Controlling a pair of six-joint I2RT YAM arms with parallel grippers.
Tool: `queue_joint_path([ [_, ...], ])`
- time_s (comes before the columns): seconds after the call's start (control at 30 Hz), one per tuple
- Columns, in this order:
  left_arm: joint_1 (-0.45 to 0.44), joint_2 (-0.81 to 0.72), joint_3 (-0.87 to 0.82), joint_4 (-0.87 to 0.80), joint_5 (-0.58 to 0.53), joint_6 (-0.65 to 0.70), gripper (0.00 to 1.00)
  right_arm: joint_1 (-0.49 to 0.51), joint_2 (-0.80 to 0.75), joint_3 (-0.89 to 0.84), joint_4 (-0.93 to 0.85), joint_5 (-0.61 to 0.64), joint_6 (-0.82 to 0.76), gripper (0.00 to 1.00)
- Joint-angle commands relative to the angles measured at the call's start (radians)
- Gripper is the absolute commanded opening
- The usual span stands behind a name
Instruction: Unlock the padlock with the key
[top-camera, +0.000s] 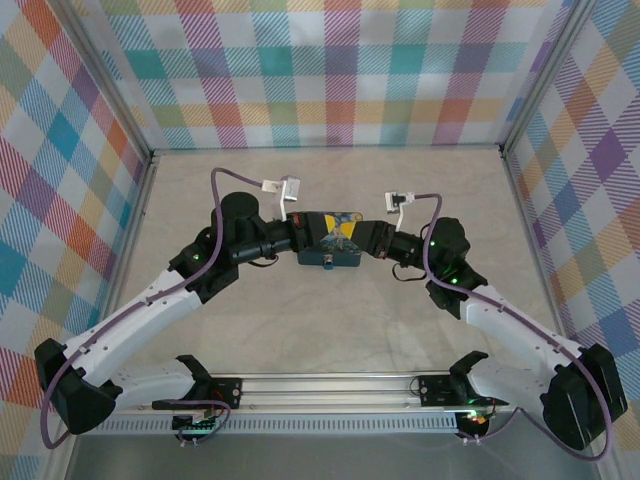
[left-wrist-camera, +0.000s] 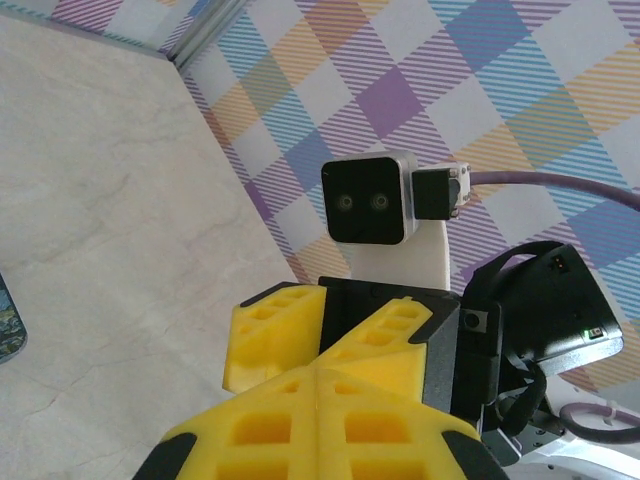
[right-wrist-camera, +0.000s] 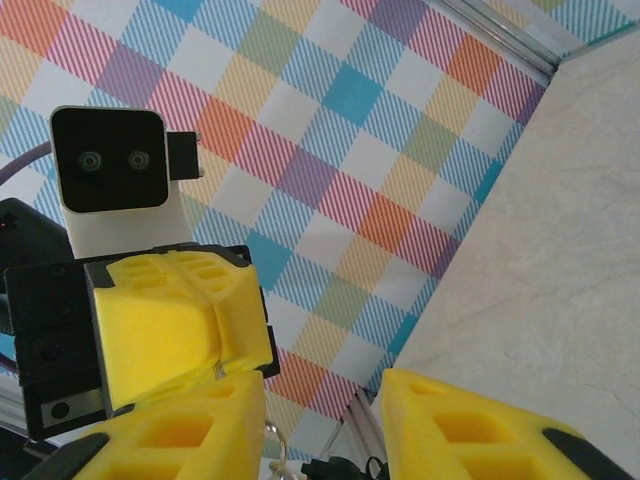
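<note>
Over the dark blue swirl-printed tin (top-camera: 335, 228) at mid-table, my two grippers meet tip to tip. My left gripper (top-camera: 310, 238) (left-wrist-camera: 315, 368) is shut. In the right wrist view a tiny pale silvery sliver, the key (right-wrist-camera: 218, 370), pokes from the seam of the left gripper's yellow fingers (right-wrist-camera: 170, 325), and a thin wire ring (right-wrist-camera: 276, 440) hangs just below. My right gripper (top-camera: 370, 241) (right-wrist-camera: 320, 430) faces it with a clear gap between its jaws; its fingers (left-wrist-camera: 275, 335) flank the left's tip. A small grey piece (top-camera: 330, 265) at the tin's near edge may be the padlock; it is too small to tell.
Plaid cloth walls (top-camera: 330, 70) on metal frame posts close in the pale stone-look tabletop (top-camera: 330, 330) on three sides. A rail (top-camera: 330, 385) with both arm bases runs along the near edge. Purple cables (top-camera: 225, 180) loop above each wrist.
</note>
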Motion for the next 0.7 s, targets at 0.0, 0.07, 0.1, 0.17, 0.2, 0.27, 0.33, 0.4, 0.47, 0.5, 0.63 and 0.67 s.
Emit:
queue_joint_path([
  [0.0,-0.016,-0.003,-0.016,0.057,0.002,-0.013,0.00,0.012,-0.001,0.038,0.087,-0.025,0.013,0.35],
  [0.07,-0.016,-0.006,-0.021,0.064,0.001,-0.019,0.00,0.014,0.001,0.041,0.092,-0.029,0.018,0.35],
  [0.1,-0.015,-0.007,-0.022,0.065,-0.001,-0.019,0.00,0.016,0.002,0.041,0.099,-0.031,0.021,0.35],
  [0.17,-0.017,-0.005,-0.024,0.063,-0.003,-0.021,0.00,0.021,0.007,0.045,0.105,-0.033,0.025,0.35],
  [0.2,-0.018,-0.007,-0.026,0.066,-0.003,-0.022,0.00,0.024,0.010,0.047,0.106,-0.034,0.026,0.36],
  [0.27,-0.019,-0.006,-0.027,0.068,-0.006,-0.025,0.00,0.030,0.019,0.053,0.111,-0.034,0.028,0.38],
  [0.33,-0.019,-0.010,-0.030,0.067,-0.012,-0.025,0.00,0.035,0.026,0.054,0.122,-0.037,0.031,0.36],
  [0.4,-0.018,-0.012,-0.031,0.067,-0.019,-0.024,0.00,0.039,0.030,0.057,0.125,-0.040,0.031,0.35],
  [0.47,-0.019,-0.015,-0.033,0.067,-0.022,-0.024,0.00,0.043,0.033,0.058,0.125,-0.042,0.031,0.32],
  [0.5,-0.019,-0.018,-0.034,0.067,-0.025,-0.024,0.00,0.043,0.033,0.057,0.125,-0.042,0.031,0.31],
  [0.63,-0.019,-0.029,-0.039,0.069,-0.045,-0.026,0.00,0.044,0.030,0.050,0.117,-0.040,0.029,0.30],
  [0.67,-0.019,-0.033,-0.040,0.070,-0.048,-0.026,0.00,0.044,0.030,0.048,0.116,-0.041,0.029,0.28],
])
